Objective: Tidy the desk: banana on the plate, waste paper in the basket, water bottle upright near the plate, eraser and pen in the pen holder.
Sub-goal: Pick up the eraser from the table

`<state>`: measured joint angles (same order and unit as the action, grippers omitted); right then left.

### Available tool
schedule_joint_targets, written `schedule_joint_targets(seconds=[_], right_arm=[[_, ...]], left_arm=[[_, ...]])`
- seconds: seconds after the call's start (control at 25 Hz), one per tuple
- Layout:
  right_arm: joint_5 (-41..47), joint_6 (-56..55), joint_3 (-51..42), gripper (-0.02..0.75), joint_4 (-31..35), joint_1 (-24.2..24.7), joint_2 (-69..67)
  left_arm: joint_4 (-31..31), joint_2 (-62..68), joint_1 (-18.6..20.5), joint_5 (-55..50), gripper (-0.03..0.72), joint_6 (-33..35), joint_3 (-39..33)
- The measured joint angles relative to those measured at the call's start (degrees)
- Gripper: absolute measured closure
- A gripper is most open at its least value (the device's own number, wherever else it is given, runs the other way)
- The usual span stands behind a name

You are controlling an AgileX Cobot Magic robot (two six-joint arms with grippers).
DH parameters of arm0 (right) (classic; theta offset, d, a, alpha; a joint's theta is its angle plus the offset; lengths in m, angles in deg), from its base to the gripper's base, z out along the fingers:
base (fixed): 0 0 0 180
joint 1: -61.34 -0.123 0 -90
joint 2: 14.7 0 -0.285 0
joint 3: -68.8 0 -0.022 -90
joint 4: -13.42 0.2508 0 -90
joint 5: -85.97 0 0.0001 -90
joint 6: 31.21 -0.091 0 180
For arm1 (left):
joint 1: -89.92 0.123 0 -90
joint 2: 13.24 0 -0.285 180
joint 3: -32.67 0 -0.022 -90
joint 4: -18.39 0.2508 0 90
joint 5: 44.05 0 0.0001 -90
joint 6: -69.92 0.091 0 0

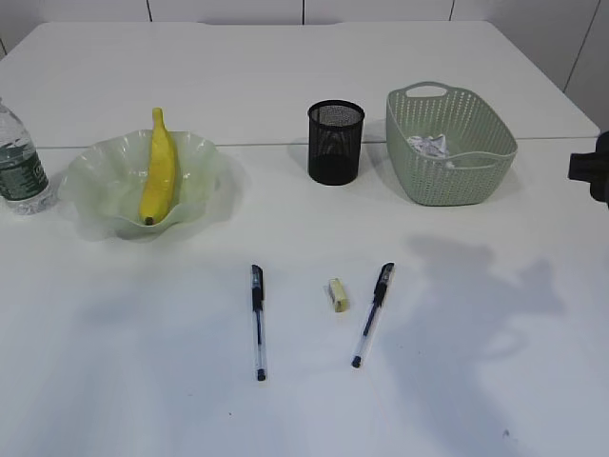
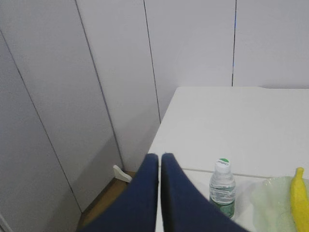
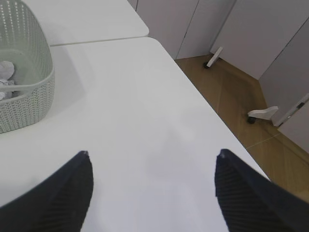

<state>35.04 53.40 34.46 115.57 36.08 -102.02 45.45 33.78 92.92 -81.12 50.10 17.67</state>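
The banana [image 1: 159,169] lies on the pale green plate [image 1: 95,167]. The water bottle [image 1: 19,167] stands upright left of the plate; it also shows in the left wrist view [image 2: 222,192]. Crumpled waste paper [image 1: 430,146] lies in the green basket [image 1: 481,176]. Two pens [image 1: 258,319] [image 1: 373,312] and a yellow eraser [image 1: 338,294] lie on the table in front of the black mesh pen holder [image 1: 335,142]. My left gripper [image 2: 160,157] is shut and empty, high above the table's left side. My right gripper [image 3: 152,154] is open and empty over the table's right part.
The basket's wall [image 3: 24,92] stands to the left in the right wrist view. The table's right edge [image 3: 212,116] drops to a wooden floor. A part of the right arm [image 1: 592,167] shows at the right edge of the exterior view.
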Motion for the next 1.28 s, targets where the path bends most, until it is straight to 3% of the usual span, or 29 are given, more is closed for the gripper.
schedule_joint_targets(seconds=[0.36, 0.92, 1.28], right_arm=[[0.00, 0.09, 0.00, 0.150, 0.00, 0.00, 0.00], [-2.94, 0.20, 0.00, 0.150, 0.00, 0.00, 0.00], [-3.35, 0.95, 0.00, 0.150, 0.43, 0.00, 0.00]], left_arm=[[-6.69, 0.00, 0.00, 4.65, 0.712, -0.45, -7.21], [-7.88, 0.00, 0.00, 30.35, 0.712, -0.58, -27.68], [-7.59, 0.00, 0.00, 32.91, 0.712, -0.58, -32.36]])
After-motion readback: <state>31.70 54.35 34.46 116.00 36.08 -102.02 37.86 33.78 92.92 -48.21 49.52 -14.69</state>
